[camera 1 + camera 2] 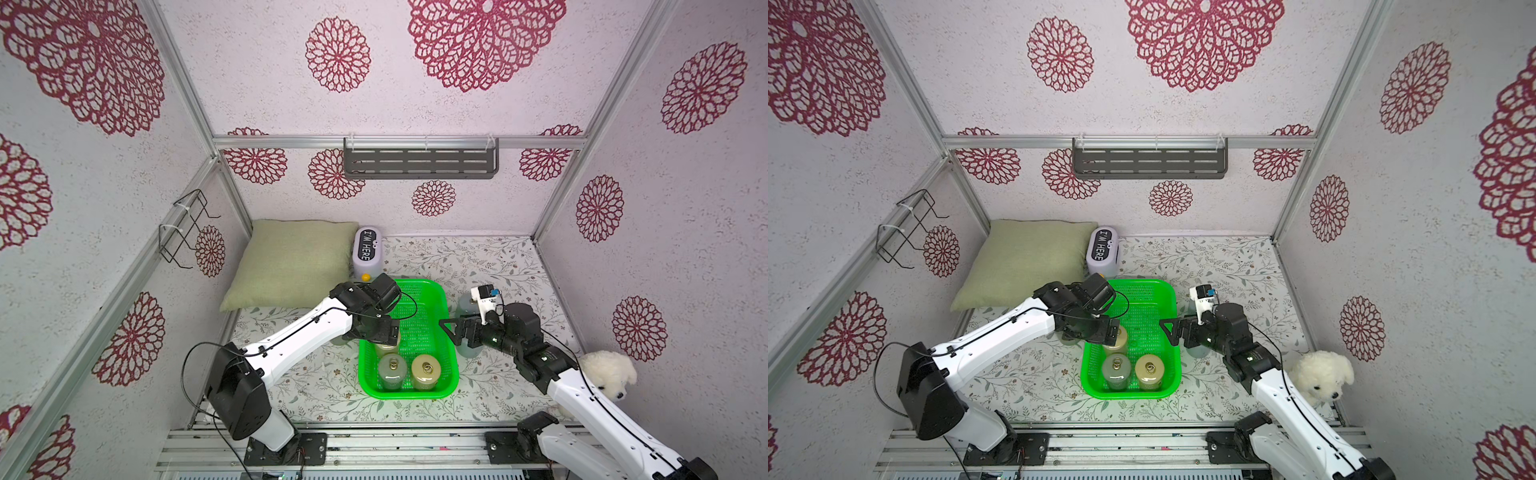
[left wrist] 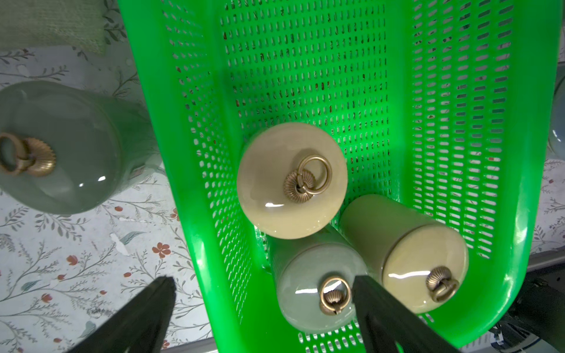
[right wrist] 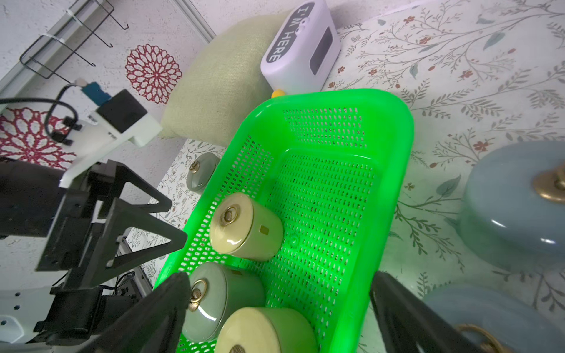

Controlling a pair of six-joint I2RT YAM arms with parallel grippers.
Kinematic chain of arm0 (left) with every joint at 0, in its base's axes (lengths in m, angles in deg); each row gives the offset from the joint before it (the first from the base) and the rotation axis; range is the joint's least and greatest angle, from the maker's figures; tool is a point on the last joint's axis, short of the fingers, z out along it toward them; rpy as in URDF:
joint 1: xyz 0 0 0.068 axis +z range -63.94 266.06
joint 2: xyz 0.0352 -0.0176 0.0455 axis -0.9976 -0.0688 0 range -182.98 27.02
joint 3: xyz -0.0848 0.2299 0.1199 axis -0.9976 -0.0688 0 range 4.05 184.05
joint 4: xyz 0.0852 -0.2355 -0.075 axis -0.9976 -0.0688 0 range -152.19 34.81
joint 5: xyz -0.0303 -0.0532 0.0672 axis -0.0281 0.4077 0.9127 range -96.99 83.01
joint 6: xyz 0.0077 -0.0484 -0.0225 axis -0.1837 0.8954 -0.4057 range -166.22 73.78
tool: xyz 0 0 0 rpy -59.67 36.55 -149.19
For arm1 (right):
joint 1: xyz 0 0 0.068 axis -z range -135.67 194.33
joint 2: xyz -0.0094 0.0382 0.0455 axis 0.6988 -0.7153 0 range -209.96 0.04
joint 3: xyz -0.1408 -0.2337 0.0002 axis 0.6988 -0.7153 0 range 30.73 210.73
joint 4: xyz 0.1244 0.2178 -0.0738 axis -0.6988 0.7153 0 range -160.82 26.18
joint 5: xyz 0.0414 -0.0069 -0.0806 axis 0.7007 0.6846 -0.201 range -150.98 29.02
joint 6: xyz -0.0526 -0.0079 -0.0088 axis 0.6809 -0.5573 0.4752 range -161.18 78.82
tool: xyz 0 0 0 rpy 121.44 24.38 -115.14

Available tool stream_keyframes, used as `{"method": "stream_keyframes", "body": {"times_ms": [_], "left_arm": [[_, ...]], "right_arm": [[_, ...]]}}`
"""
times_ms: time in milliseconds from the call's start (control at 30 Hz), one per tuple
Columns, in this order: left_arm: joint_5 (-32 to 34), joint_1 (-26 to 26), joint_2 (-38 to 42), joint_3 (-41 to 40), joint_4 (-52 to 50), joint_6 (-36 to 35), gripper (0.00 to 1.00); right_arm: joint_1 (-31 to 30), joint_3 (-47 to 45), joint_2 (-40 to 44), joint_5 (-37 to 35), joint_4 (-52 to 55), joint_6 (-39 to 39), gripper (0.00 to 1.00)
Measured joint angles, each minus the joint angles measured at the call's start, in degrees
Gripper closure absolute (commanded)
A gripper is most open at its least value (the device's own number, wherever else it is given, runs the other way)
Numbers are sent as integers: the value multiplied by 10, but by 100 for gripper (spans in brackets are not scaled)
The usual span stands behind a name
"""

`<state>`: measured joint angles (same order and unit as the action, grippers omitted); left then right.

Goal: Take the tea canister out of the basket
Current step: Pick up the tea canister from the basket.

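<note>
Green basket [image 1: 409, 394] lower centre in both top views, three tea canisters [image 1: 425, 370] upright in its lower end, left gripper [image 2: 263, 281] fingers spread over its left rim, right gripper [image 3: 278, 276] fingers spread over its right rim

Three canisters [image 1: 392, 371] in basket [image 1: 419, 284] (near end); pillow [image 1: 291, 262] behind-left.

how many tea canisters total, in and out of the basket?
6. In the basket: cream canister mid-basket, grey-green canister and second cream canister at its near end. On the table: green canister left of it, two blue-grey canisters right. Others may be hidden.
</note>
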<state>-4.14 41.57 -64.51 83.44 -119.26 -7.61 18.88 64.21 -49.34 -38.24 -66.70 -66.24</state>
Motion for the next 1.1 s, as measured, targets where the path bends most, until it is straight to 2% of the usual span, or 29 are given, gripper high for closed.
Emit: {"method": "stream_keyframes", "body": {"times_ms": [433,1100], "left_arm": [[-25,-1,-98,38,-6,-3,2],[-40,-2,-158,46,6,-20,2]], "right_arm": [[-7,-12,12,46,-11,1,1],[-9,-20,12,64,-27,0,1]]}}
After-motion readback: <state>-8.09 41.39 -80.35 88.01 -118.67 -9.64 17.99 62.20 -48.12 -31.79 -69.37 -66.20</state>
